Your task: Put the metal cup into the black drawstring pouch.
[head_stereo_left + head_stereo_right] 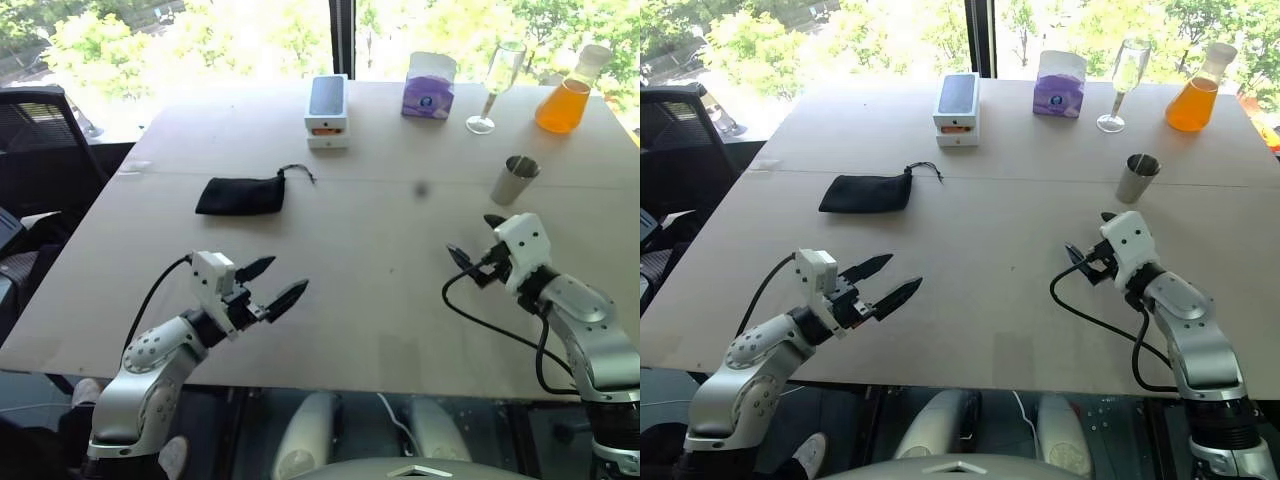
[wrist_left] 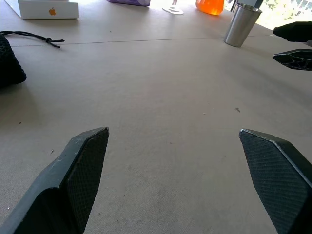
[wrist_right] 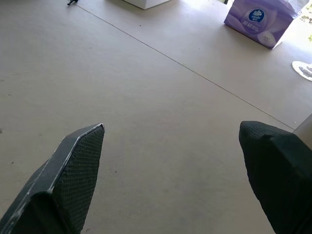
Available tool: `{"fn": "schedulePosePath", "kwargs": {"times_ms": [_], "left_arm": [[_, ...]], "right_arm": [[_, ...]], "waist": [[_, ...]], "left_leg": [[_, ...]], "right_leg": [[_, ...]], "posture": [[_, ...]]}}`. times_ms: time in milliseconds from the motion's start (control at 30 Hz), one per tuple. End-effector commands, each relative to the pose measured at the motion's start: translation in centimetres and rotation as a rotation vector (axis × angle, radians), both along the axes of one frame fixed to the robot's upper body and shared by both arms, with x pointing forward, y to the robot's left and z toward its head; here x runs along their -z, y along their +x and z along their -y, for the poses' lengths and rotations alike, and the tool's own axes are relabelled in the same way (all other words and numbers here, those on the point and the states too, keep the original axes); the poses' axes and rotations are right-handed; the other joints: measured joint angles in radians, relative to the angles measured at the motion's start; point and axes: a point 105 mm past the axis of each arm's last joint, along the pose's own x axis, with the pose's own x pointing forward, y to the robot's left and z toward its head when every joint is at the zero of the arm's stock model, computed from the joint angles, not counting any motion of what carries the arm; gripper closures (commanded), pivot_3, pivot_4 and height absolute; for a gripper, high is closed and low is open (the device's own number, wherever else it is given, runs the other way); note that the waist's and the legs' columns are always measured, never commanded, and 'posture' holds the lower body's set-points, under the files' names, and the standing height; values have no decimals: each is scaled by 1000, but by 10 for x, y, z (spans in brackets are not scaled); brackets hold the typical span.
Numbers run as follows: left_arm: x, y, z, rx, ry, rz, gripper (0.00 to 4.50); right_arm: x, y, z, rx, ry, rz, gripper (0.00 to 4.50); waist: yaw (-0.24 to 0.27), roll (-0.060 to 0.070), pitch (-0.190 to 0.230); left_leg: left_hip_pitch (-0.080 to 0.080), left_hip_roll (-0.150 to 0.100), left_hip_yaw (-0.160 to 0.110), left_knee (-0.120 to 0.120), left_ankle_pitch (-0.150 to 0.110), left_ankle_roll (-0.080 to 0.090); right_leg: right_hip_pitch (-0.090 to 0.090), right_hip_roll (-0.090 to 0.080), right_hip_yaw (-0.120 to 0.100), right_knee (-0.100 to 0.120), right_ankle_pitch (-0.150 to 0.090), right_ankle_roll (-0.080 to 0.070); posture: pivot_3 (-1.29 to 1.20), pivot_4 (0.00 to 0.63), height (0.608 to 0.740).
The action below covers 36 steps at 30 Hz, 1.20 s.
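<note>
The metal cup (image 1: 515,180) stands upright on the right side of the table, just beyond my right gripper (image 1: 470,234). That gripper hovers open and empty, pointing toward the table's middle. The black drawstring pouch (image 1: 240,195) lies flat on the left half of the table, its cord trailing to the right. Well short of it, near the front edge, my left gripper (image 1: 288,274) is open with nothing between its fingers. In the left wrist view the cup (image 2: 241,24) sits far ahead with the pouch (image 2: 7,61) off to one side.
Along the far edge stand a white phone box (image 1: 327,110), a purple tissue box (image 1: 429,85), a clear wine glass (image 1: 495,85) and a flask of orange liquid (image 1: 568,95). A black chair (image 1: 40,140) sits off the table's left side.
</note>
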Motion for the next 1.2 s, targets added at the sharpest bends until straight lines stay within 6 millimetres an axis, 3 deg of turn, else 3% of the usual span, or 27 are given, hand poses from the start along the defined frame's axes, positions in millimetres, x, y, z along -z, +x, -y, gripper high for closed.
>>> {"fn": "schedulePosePath", "kwargs": {"times_ms": [33, 400, 567, 733, 933, 1200], "left_arm": [[-16, 0, 3, 17, 0, 62, 0], [-45, 30, 8, -76, -44, 116, 0], [-65, 60, 13, -288, 28, 161, 0], [-69, 90, 18, -499, 203, 81, 0], [-73, 119, 33, -668, 330, 23, 0], [-75, 153, 31, -930, 509, -42, 0]], "right_arm": [[-15, -1, 6, 13, 0, 70, 66], [-39, -4, -10, -76, 57, 178, 66], [-60, -24, -30, -270, 77, 247, 66], [-90, -32, -36, -339, 106, 344, 66], [-96, -42, -42, -412, 80, 335, 66], [-92, -47, -38, -382, 56, 327, 66]], "waist": [[0, 0, 0], [0, -1, 0], [3, -2, 1], [1, -5, 3], [4, -7, 4], [8, -9, 6]], "left_leg": [[0, 0, 0, 0, 0, 0], [0, -1, -1, 0, 0, 0], [-1, -2, -3, 0, 0, 0], [-2, -3, -6, 1, 0, 0], [-5, -5, -9, 2, 0, 0], [-8, -7, -11, 2, 2, -2]], "right_leg": [[0, 0, 0, 0, 0, 0], [1, 0, -4, 0, 0, 0], [2, 4, -5, 0, 0, 0], [2, 5, -7, 0, 1, 2], [0, 5, -9, 1, 1, 2], [-1, 3, -11, 0, 1, 2]], "posture": [[0, 150, 740], [0, 150, 740], [0, 150, 740], [0, 150, 740], [0, 150, 740], [0, 150, 740]]}}
